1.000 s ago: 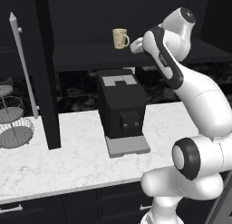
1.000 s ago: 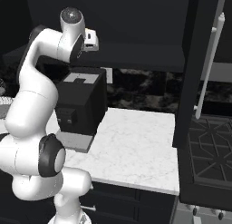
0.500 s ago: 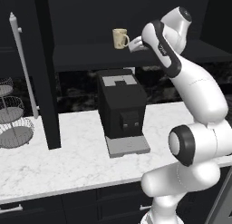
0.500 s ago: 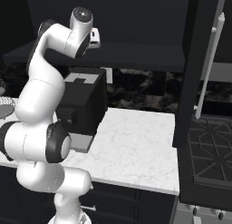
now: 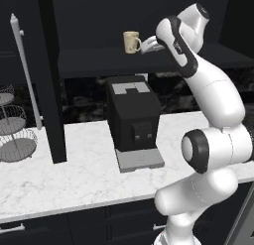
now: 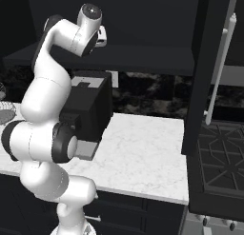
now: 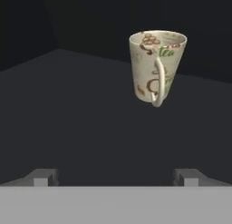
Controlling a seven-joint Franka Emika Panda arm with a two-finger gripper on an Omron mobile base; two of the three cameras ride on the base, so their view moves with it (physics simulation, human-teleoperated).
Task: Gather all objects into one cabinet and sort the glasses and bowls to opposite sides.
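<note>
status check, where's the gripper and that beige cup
Gripper open, empty, level with shelf. Cream-beige patterned cup upright on dark cabinet shelf, just ahead of fingers, untouched. Nothing between them.

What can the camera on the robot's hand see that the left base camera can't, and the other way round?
Hand view: the painted patterns on the beige cup, its handle facing the camera, and the open jaws apart from it. Left base view: the white arm, the black coffee machine, the wire basket stand and the marble counter. Both: the cup standing upright on the dark shelf.
</note>
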